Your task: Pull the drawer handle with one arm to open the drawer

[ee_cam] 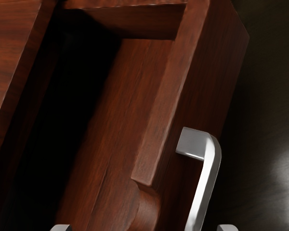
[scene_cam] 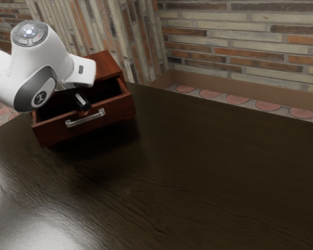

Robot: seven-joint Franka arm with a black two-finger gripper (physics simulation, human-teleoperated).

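**Pincer poised over the front of a pulled-out drawer**

The black pincer (scene_cam: 84, 107) hangs pointing down at the front edge of the drawer (scene_cam: 115, 109), with its tips just above the handle (scene_cam: 85, 118). In the wrist view, two grey fingertips (ee_cam: 61, 227) stand wide apart. One is over the drawer's dark inside and the other is beyond the outer side of the handle. The drawer's front board and the handle bar lie between them. Neither tip is seen pressing on the bar, so the pincer is spread wide and grips nothing.

The handle is a pale metal bar with bent ends, fixed across the front board and standing off from it. The drawer is of reddish-brown wood. It stands pulled out of its cabinet (scene_cam: 107, 61), so its hollow inside lies open from above.

Behind the pincer, the white arm (scene_cam: 34, 67) comes in from the exterior view's left and covers part of the cabinet. Cabinet and drawer rest on a dark, glossy wooden table (scene_cam: 198, 177), near its far corner at the exterior view's left. Past the table's edge are a floor (scene_cam: 261, 103) with rounded reddish tiles and a brick wall (scene_cam: 240, 36).
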